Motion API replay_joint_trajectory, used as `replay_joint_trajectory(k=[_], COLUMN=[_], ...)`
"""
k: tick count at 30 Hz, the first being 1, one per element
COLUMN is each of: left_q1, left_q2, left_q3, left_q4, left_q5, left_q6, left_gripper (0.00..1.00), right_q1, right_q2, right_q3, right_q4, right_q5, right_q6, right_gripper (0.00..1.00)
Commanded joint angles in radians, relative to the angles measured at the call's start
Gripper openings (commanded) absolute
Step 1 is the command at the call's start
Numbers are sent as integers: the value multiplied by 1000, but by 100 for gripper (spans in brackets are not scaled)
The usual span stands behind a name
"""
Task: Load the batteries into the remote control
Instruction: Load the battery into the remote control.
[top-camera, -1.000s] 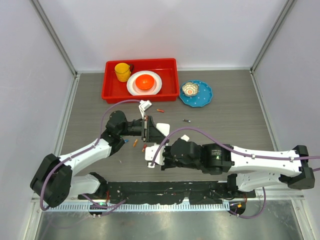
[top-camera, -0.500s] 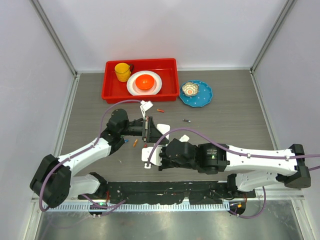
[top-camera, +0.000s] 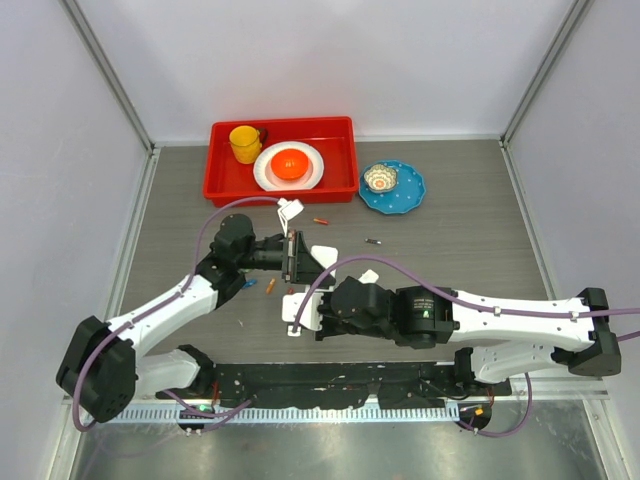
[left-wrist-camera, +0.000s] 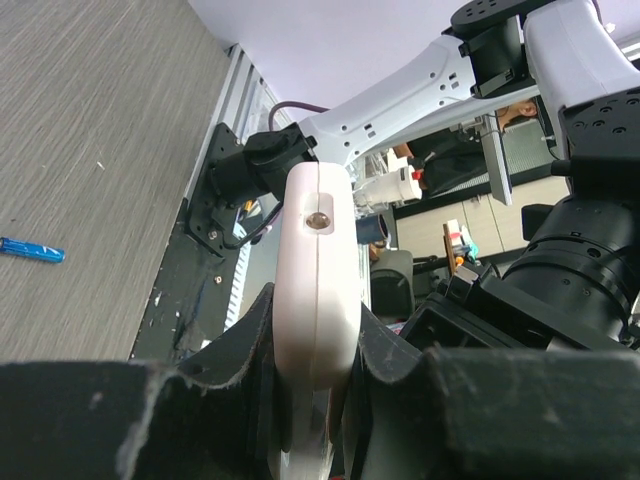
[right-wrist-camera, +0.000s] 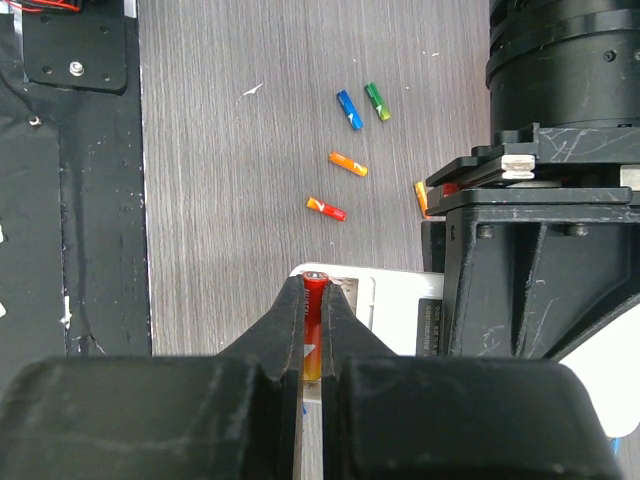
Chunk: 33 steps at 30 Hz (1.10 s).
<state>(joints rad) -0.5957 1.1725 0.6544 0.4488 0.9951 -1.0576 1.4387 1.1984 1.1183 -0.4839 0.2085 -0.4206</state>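
The remote control (right-wrist-camera: 392, 298) is white and lies back up, its open battery bay under my right fingers. My left gripper (left-wrist-camera: 315, 322) is shut on it, clamping it edge-on (left-wrist-camera: 316, 260); from above that gripper (top-camera: 293, 258) sits mid-table with the remote (top-camera: 290, 308) reaching toward the near edge. My right gripper (right-wrist-camera: 314, 292) is shut on a red-orange battery (right-wrist-camera: 315, 300), whose tip is over the bay's end. In the top view the right gripper (top-camera: 306, 312) meets the remote. Several loose batteries lie beyond: blue (right-wrist-camera: 349, 110), green (right-wrist-camera: 377, 101), orange (right-wrist-camera: 348, 163), red (right-wrist-camera: 327, 208).
A red tray (top-camera: 222, 186) at the back holds a yellow cup (top-camera: 244, 143) and a white plate with an orange bowl (top-camera: 290, 163). A blue plate (top-camera: 408, 196) lies to its right. Stray batteries lie at mid-table, one red (top-camera: 320, 220) and one dark (top-camera: 374, 241).
The right gripper with its battery and the remote's near end have shifted slightly left. The left arm has edged a little toward the back. Both grips are unchanged.
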Motion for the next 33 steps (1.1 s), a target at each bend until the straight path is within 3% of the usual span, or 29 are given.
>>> replay_joint_trajectory(k=[1, 7, 17, 33], left_q1=[17, 17, 16, 14], left_q2=[-85, -93, -66, -40], left_q3=[109, 100, 48, 34], left_q4=[57, 60, 129, 114], left_q5=[23, 10, 0, -16], left_q6=[-71, -87, -125, -127], left_gripper=[0, 0, 0, 0], right_q1=[6, 6, 6, 6], right_q2=[41, 52, 43, 3], right_q3=[-58, -46, -35, -54], right_q4=[-206, -196, -133, -44], right_q5=[3, 17, 61, 143], right_q6=[13, 34, 72, 106], right_gripper=[1, 1, 16, 24])
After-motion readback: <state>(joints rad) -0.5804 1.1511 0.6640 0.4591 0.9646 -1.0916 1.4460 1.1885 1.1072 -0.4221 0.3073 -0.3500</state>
